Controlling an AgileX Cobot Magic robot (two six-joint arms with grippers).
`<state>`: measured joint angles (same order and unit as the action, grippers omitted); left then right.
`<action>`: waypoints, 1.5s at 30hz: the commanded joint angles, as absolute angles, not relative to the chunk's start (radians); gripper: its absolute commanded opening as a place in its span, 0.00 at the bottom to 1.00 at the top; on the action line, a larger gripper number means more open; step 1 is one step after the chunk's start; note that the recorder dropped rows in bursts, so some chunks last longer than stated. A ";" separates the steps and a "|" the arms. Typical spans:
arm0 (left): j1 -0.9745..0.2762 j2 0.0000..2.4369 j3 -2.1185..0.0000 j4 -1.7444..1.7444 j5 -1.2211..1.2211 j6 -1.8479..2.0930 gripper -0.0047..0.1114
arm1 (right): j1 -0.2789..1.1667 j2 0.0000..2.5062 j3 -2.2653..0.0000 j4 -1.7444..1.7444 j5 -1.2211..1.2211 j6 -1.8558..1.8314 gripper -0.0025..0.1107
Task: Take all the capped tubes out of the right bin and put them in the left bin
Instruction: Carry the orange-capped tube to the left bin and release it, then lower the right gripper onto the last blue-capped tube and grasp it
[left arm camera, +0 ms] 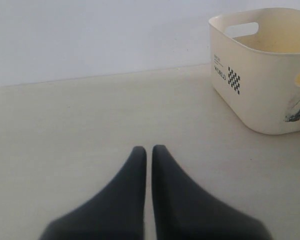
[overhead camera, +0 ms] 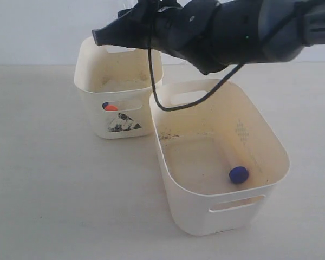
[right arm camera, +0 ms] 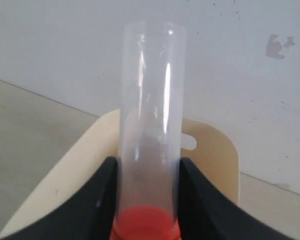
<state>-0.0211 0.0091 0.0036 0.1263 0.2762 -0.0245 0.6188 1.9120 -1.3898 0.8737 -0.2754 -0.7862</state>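
Note:
My right gripper (overhead camera: 105, 35) reaches across and hovers over the left bin (overhead camera: 92, 103), the one with the black drawing. It is shut on a clear tube (right arm camera: 151, 100) with an orange cap (right arm camera: 146, 225); the left bin's rim (right arm camera: 215, 150) lies below. A blue-capped tube (overhead camera: 238, 174) lies on the floor of the right bin (overhead camera: 195, 211). Through the left bin's front slot an orange cap (overhead camera: 112, 108) and a bit of blue show. My left gripper (left arm camera: 149, 149) is shut and empty over the table, apart from the left bin (left arm camera: 260, 85).
The two bins stand close together, the right bin's back corner almost touching the left bin. A black cable (overhead camera: 168, 105) hangs from the right arm over the right bin's back rim. Pale table surface (overhead camera: 54, 189) spreads to the left and in front.

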 commanded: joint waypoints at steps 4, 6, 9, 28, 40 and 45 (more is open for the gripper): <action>-0.020 0.007 0.000 0.120 0.261 -0.036 0.08 | 0.630 2.005 -1.515 0.834 -0.189 -0.769 0.47; -0.020 0.007 0.000 0.120 0.261 -0.036 0.08 | 0.630 2.015 -1.527 0.834 -0.191 -0.769 0.65; -0.020 0.007 0.000 0.120 0.261 -0.036 0.08 | 0.630 2.016 -1.527 0.834 -0.191 -0.769 0.67; -0.020 0.007 0.000 0.120 0.261 -0.036 0.08 | 0.501 1.748 -1.527 0.482 0.621 -0.583 0.02; -0.020 0.007 0.000 0.120 0.261 -0.036 0.08 | 0.488 1.718 -1.527 -0.145 1.221 0.150 0.02; -0.020 0.007 0.000 0.120 0.261 -0.036 0.08 | 0.488 1.718 -1.525 -0.095 1.214 0.189 0.02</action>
